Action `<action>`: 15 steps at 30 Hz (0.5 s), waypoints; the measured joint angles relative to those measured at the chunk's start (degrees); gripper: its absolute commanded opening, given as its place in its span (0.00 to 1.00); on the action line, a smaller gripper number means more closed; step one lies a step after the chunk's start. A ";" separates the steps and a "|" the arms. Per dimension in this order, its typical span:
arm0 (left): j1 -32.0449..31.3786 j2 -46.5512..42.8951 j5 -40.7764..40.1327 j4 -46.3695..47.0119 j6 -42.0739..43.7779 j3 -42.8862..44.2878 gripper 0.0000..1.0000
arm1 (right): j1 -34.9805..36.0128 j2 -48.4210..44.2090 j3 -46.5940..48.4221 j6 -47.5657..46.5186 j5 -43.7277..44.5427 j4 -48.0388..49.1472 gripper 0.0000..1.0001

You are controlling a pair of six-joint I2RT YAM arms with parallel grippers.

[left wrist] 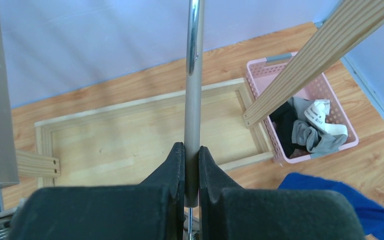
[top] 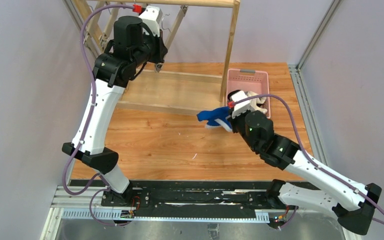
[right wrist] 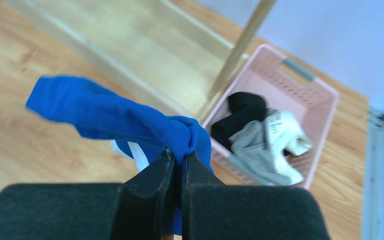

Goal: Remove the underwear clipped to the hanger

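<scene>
My left gripper [left wrist: 192,147] is shut on the grey bar of the hanger [left wrist: 193,100], held high by the wooden rack; in the top view this gripper [top: 158,64] is at the back left. No cloth shows on the bar. My right gripper [right wrist: 178,156] is shut on the bright blue briefs [right wrist: 115,112], which hang bunched above the table left of the pink basket [right wrist: 267,70]. In the top view the blue briefs [top: 212,116] hang from the right gripper [top: 228,119]. The black briefs [right wrist: 240,112] and grey briefs [right wrist: 257,150] lie in the basket.
The wooden drying rack has a post [top: 230,50] next to the pink basket [top: 260,75] and a rectangular base frame [top: 175,90] on the table. Walls stand close on both sides. The blue briefs also show at the left wrist view's lower right [left wrist: 340,200].
</scene>
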 measured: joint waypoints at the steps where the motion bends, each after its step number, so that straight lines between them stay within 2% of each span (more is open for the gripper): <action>1: 0.11 0.00 0.02 0.07 -0.02 0.17 0.00 | -1.18 -0.20 1.03 -1.09 0.66 0.02 0.01; 8: 2.21 0.00 0.17 1.44 -0.94 3.74 0.00 | -11.63 -0.09 6.40 -5.99 1.31 2.84 0.01; 15: 2.91 0.11 -0.17 4.46 -1.88 4.72 0.00 | -22.99 2.08 9.42 -6.56 -3.58 6.23 0.00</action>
